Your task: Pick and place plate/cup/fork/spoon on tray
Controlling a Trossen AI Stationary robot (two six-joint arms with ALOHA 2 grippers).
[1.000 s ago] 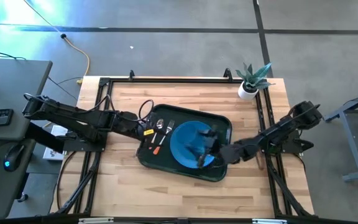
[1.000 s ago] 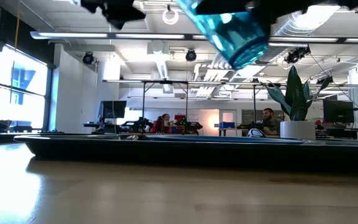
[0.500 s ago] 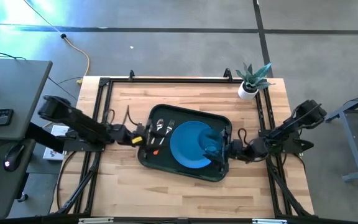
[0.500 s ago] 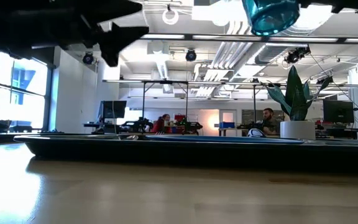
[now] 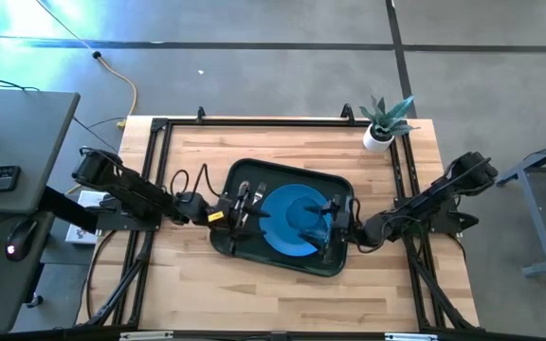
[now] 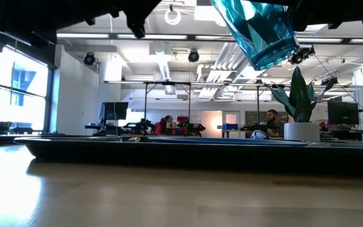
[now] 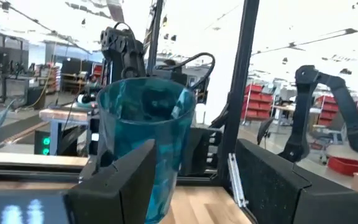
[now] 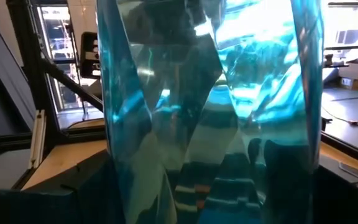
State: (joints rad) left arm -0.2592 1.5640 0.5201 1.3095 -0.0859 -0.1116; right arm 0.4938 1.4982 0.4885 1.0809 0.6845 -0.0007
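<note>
The dark tray (image 5: 282, 267) lies mid-table with the blue plate (image 5: 281, 227) flat in it. My right gripper (image 5: 334, 224) comes in from the table's right and is shut on the teal cup (image 5: 317, 220), held over the plate's right part and high above the tray in the low view (image 6: 260, 31). My left gripper (image 5: 246, 210) is open and empty over the tray's left part, facing the cup (image 7: 145, 143). The silver ends of the fork and spoon (image 5: 252, 190) show just beyond it on the tray; their orange handles are hidden under it. My right gripper pinches the cup's side walls (image 8: 129, 180) between its two fingers, which come roughly level from the table's right side. The cup is lifted clear of plate and tray and is tilted in the low view. The cup hides how far back it reaches.
A white pot with a green plant (image 5: 382, 125) stands at the table's far right corner. Black frame rails (image 5: 159, 170) run along the table's sides. People sit in the room far behind the table (image 6: 271, 120).
My left gripper drew back toward the table's left edge, then came back over the tray's left part. My right gripper carried the cup a little toward the table's right edge, staying over the plate. The cup rose, then came down somewhat, staying tilted.
</note>
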